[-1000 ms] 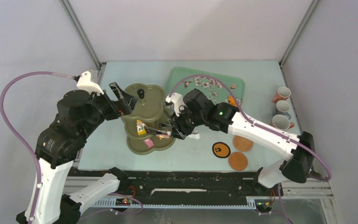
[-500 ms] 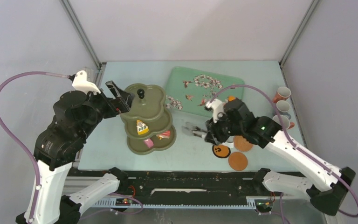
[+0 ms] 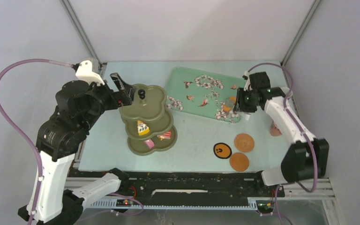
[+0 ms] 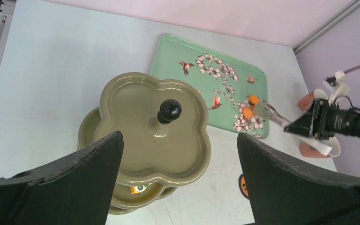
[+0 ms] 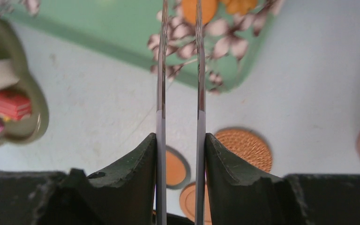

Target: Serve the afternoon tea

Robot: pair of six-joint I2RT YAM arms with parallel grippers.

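The olive-green three-tier stand (image 3: 146, 108) holds a yellow pastry (image 3: 142, 127), a red pastry (image 3: 165, 135) and a pink pastry (image 3: 150, 144) on its lower tiers. My left gripper (image 3: 122, 89) is open and empty, just above the stand's top tier (image 4: 154, 131), with the black knob (image 4: 169, 110) ahead of the fingers. My right gripper (image 3: 243, 102) is shut on the metal tongs (image 5: 161, 70), whose two tips are moving over an orange pastry (image 5: 204, 9) on the mint-green tray (image 3: 201, 96). A second orange pastry (image 5: 241, 5) lies beside it.
Three round coasters (image 3: 221, 150), (image 3: 244, 142), (image 3: 239, 161) lie at the front right. One pinkish cup (image 3: 275, 130) shows beside my right forearm, which hides the others; the left wrist view shows two cups (image 4: 308, 100), (image 4: 316, 149). The enclosure walls stand close on both sides.
My right arm left the red pastry on the stand's lower tier, then swung right and back with the tongs to the tray's right end. My left gripper barely moved.
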